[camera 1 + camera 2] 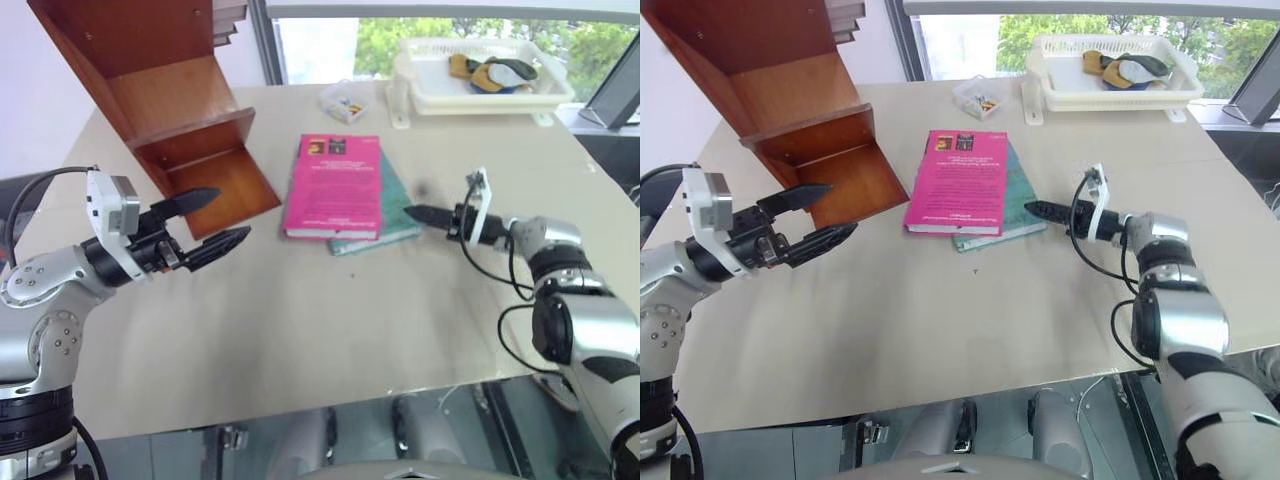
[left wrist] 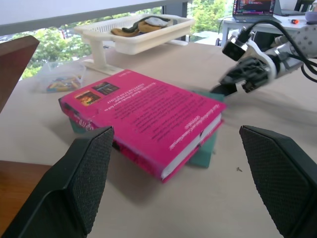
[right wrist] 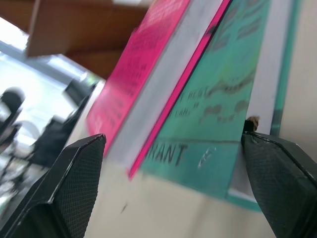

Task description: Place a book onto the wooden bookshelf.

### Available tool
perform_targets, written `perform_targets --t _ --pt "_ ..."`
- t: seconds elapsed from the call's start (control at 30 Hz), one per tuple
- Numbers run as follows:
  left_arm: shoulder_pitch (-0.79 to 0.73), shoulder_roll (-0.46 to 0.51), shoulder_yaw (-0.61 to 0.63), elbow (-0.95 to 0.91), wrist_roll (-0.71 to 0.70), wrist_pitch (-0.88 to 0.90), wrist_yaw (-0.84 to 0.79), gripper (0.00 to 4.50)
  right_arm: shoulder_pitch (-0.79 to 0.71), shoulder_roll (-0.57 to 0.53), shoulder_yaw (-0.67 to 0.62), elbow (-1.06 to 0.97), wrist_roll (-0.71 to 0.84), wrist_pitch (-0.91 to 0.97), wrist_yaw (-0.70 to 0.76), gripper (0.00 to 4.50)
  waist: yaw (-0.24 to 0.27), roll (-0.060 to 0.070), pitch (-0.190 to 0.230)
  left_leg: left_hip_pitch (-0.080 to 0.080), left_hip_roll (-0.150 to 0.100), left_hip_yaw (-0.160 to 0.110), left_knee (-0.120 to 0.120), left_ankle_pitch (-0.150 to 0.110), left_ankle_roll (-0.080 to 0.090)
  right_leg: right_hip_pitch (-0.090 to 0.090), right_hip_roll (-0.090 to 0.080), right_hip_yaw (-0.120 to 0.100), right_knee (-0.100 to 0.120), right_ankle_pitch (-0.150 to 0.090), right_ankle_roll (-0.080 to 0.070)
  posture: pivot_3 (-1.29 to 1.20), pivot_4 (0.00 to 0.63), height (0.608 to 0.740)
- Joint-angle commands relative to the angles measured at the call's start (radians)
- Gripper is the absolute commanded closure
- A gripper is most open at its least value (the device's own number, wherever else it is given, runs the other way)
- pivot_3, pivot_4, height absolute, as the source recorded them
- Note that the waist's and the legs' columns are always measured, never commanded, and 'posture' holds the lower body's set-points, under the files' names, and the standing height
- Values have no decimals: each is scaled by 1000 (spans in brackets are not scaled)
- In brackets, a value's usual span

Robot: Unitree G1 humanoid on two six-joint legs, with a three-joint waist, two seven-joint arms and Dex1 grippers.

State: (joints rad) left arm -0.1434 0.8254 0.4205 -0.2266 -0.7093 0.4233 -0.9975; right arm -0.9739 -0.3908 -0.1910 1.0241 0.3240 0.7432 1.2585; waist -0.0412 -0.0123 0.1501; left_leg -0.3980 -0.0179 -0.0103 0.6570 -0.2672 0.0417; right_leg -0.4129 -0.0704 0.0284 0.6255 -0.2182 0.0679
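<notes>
Head view: both arms reach in over the table point(image 1: 300, 330). Left gripper point(image 1: 215, 222) hangs open near the bookshelf point(image 1: 190, 110); right gripper point(image 1: 415, 213) noses the teal book point(image 1: 395, 205) under the pink book point(image 1: 333, 185).

Left wrist view: fingers spread wide, pink book mid-table.

Right wrist view: fingers open, straddling both books' edges; closing here risks grabbing both, or dragging the teal one.

The left gripper point(image 1: 215, 218) was held level with jaws spread wide. The right gripper point(image 3: 173, 188) pointed leftward, its jaws also apart.
</notes>
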Motion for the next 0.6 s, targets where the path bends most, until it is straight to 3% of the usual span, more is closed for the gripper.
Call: perform_targets --t 0.03,0.13,0.27,0.37,0.6 --pt "-15 -10 -3 -15 5 -22 7 129 47 -29 -11 -118 27 53 -47 0 1 0 0 0 0 0 0 0 0 0 0 0 0 0 0 0 150 740" --pt "-34 -22 -26 -7 19 -29 9 129 154 -77 -21 -308 50 91 -81 0 10 0 0 0 0 -1 0 0 0 0 -1 -1 0 0 0 0 150 740" --pt "-106 -43 -102 27 62 -59 2 129 431 -153 -56 -770 148 133 -73 0 37 0 0 -2 -1 -2 0 0 0 0 -1 -2 -1 0 0 0 150 740" --pt "-180 -55 -186 73 124 -114 -39 129 649 -122 -221 -1095 307 32 -66 0 44 0 0 -2 -1 -3 0 0 0 0 -1 -4 -1 0 0 0 150 740" --pt "-429 -121 -390 368 363 -329 -87 129 1049 -179 -437 -1413 375 -44 -152 0 49 0 -1 1 -1 -3 7 -2 5 5 2 -6 2 0 1 0 150 740"
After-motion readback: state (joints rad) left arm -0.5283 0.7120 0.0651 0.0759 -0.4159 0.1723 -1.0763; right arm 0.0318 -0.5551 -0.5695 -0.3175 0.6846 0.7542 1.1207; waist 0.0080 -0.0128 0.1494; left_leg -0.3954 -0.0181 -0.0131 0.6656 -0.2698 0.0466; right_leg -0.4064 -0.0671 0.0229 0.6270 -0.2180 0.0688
